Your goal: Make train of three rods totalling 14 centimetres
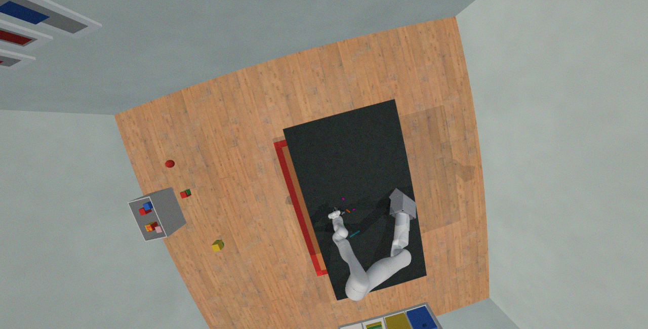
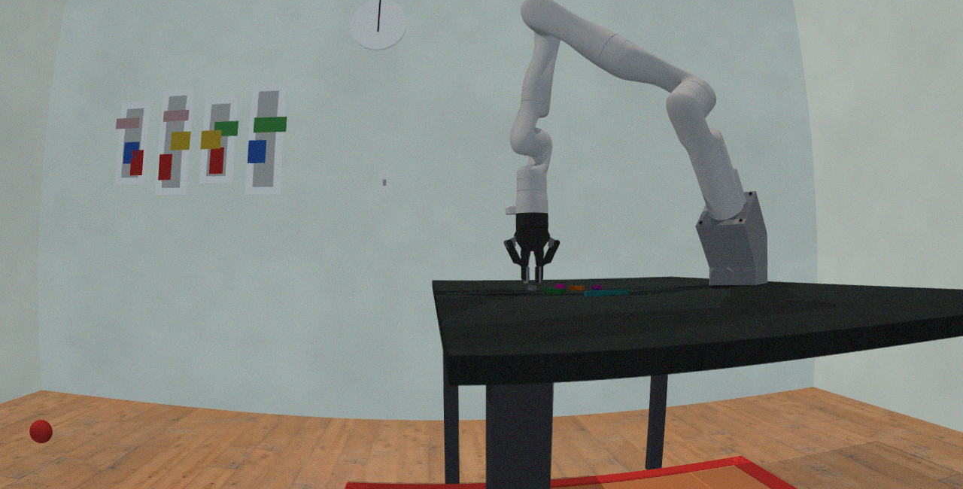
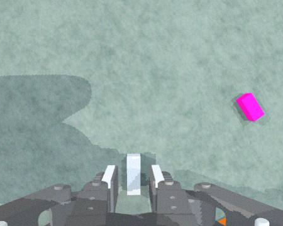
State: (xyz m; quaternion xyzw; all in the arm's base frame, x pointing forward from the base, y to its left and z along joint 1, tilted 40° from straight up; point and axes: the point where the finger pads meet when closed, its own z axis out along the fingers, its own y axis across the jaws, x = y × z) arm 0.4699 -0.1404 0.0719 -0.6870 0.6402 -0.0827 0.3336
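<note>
My gripper [image 2: 532, 278] [image 3: 133, 178] points down, low over the table. Its fingers are partly open, with a gap on each side of a pale grey rod [image 2: 532, 288] [image 3: 133, 185] that lies lengthwise between them. One magenta rod [image 1: 342, 198] [image 2: 559, 286] [image 3: 249, 107] lies apart at right in the wrist view. Another magenta rod [image 1: 354, 209] [image 2: 596, 287] lies past an orange rod [image 1: 348, 211] [image 2: 575, 288] [image 3: 222, 221]. A green rod [image 2: 554, 290] lies near the gripper in the exterior view. A turquoise rod [image 1: 354, 233] [image 2: 606, 293] lies nearer that camera.
The dark table [image 1: 344, 155] [image 2: 606, 334] carries the arm's grey base [image 1: 402, 204] [image 2: 733, 250] at its right side. The arm's shadow falls across the rods' area. Part of the table is hidden under the arm in the top view.
</note>
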